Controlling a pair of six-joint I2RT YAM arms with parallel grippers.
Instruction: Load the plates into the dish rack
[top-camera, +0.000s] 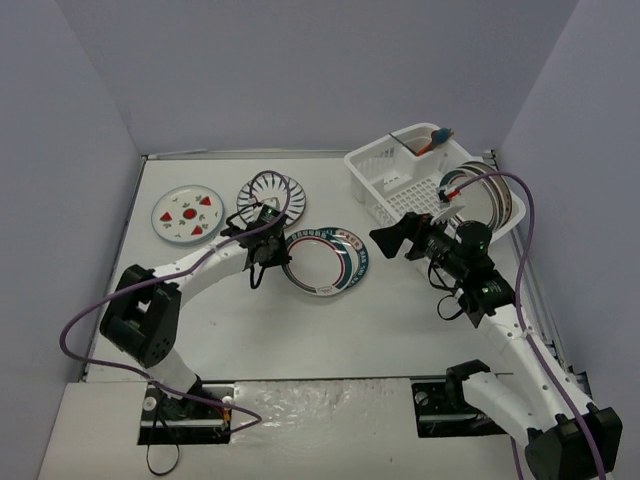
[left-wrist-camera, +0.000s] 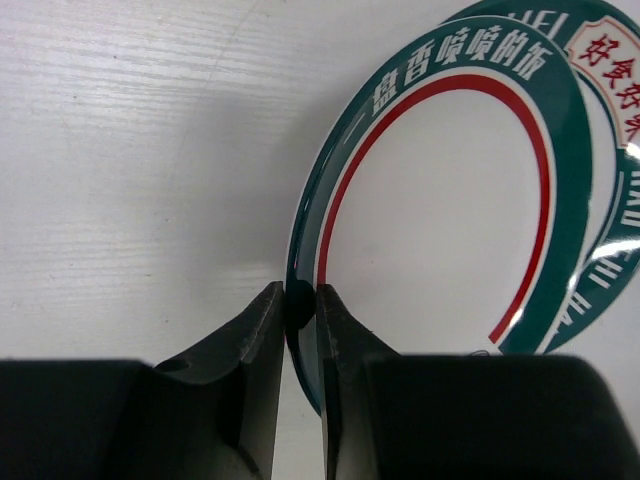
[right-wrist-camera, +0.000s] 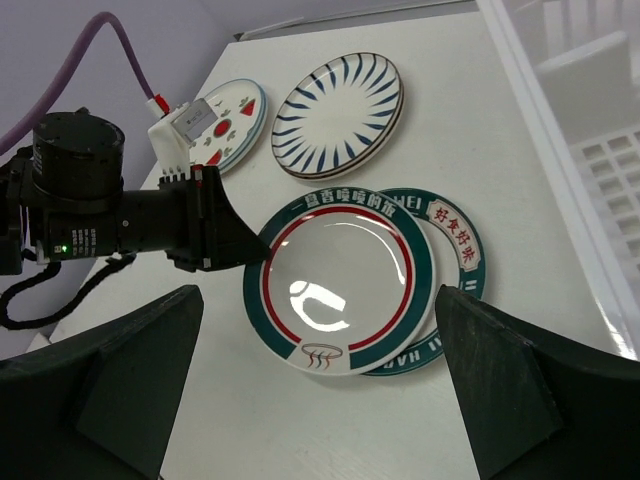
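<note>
Two green-and-red rimmed plates overlap mid-table, the upper one (top-camera: 322, 262) (left-wrist-camera: 440, 200) (right-wrist-camera: 340, 280) lying on the lower one (top-camera: 345, 243) (right-wrist-camera: 455, 228). My left gripper (top-camera: 266, 246) (left-wrist-camera: 300, 292) is shut on the upper plate's left rim, one finger on each side. The right gripper (top-camera: 398, 238) (right-wrist-camera: 318, 296) hovers wide open to the right of the pair, holding nothing. A black-striped plate (top-camera: 272, 196) (right-wrist-camera: 338, 113) and a strawberry plate (top-camera: 187, 214) (right-wrist-camera: 232, 120) lie flat at the back left. The white dish rack (top-camera: 368, 178) stands at the back right, with several plates (top-camera: 500, 205) on edge in its right end.
The rack's corner cup (top-camera: 432, 140) holds a blue and orange utensil. Purple cables run along both arms. Lilac walls close in the table on three sides. The rack's slotted wall (right-wrist-camera: 600, 150) shows at the right of the right wrist view.
</note>
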